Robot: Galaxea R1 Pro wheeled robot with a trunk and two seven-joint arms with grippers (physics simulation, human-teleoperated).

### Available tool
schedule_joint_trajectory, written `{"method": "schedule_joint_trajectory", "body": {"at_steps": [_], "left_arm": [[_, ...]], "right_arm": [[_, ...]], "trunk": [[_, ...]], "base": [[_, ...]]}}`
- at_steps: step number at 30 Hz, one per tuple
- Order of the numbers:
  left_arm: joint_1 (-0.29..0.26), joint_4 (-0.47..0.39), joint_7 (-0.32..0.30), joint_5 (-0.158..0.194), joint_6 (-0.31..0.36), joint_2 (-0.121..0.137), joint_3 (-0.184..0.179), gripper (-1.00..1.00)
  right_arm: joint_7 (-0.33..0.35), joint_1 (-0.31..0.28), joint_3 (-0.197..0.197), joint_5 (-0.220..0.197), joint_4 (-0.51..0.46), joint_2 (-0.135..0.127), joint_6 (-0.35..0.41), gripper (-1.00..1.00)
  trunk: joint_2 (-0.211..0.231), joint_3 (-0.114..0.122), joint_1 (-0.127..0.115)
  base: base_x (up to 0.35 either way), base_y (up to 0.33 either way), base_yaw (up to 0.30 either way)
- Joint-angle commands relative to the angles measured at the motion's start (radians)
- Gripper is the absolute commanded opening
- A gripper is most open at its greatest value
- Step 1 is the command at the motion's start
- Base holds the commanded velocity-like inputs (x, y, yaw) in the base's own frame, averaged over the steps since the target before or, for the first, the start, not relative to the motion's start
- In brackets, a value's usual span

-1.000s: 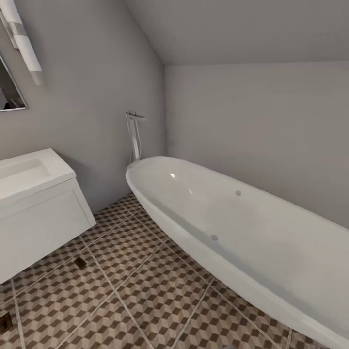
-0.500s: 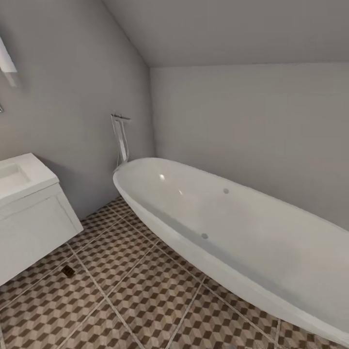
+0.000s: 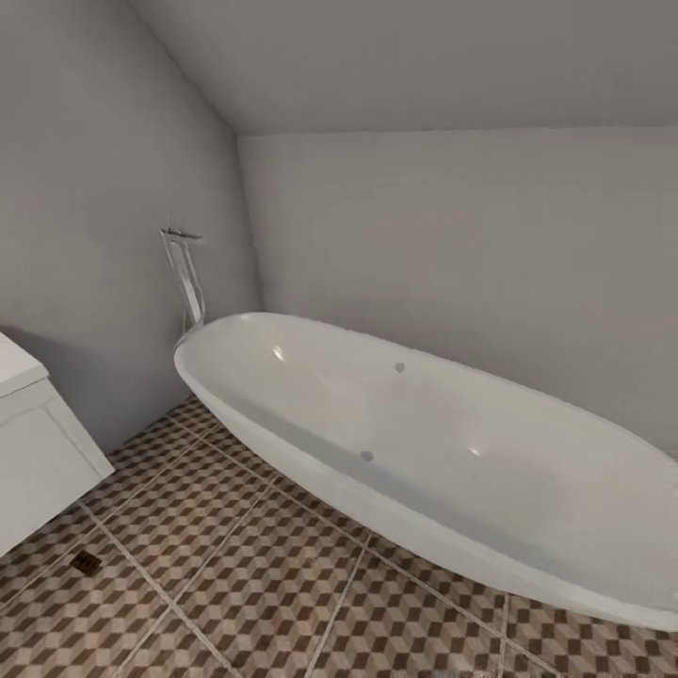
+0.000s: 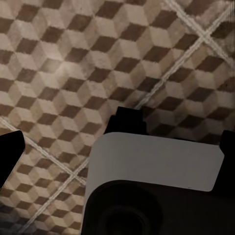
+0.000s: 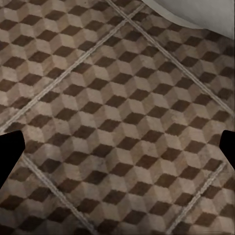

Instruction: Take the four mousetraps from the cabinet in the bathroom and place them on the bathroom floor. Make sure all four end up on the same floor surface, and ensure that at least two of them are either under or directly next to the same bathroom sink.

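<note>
- The robot is in the bathroom, on its way. Judged step: turn and drive to the cabinet w/ the traps, or to a spot by the sink.
- One small flat brown wooden mousetrap (image 3: pixel 86 563) lies on the tiled floor, far left and near, just beside the front corner of the wide white boxy sink unit (image 3: pixel 38 452). It looks like it counts as next to the sink.
- I see only that one trap here, so I can't tell how many are left.
- The bathroom floor of brown, beige and white cube-pattern tiles (image 3: pixel 282 584) is flat w/ pale grout lines. Good for setting small things down.
- The big oval white bathtub (image 3: pixel 424 452) takes up the middle and right. A thin chrome tap stand (image 3: pixel 186 278) stands at its far left end by the wall.
- Left gripper (image 4: pixel 117 142): dark finger tips show at both sides of the left wrist view, wide apart, nothing between. A grey and black robot part sits low in that view.
- Right gripper (image 5: pixel 117 147): tips also wide apart, nothing held, just floor tiles below and a bit of tub edge.
- To do this well: go slow, keep the base off the tub, and don't roll over the trap by the sink.
- Keep hands empty and tucked in till the cabinet is close.
</note>
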Motion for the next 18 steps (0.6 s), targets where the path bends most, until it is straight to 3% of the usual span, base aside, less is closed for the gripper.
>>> {"method": "schedule_joint_trajectory", "body": {"at_steps": [1,18], "left_arm": [[-0.001,-0.005,0.008,0.006,-0.001,0.002,-0.008,1.00],[-0.001,-0.004,0.008,0.006,-0.001,0.003,-0.008,1.00]], "right_arm": [[-0.007,-0.001,-0.006,0.011,0.001,0.000,-0.001,1.00],[-0.007,-0.001,-0.006,0.011,0.001,-0.001,-0.001,1.00]], "trunk": [[0.000,0.000,0.000],[0.000,0.011,0.000]], "base": [[0.000,0.000,-0.281],[0.000,0.000,-0.282]]}}
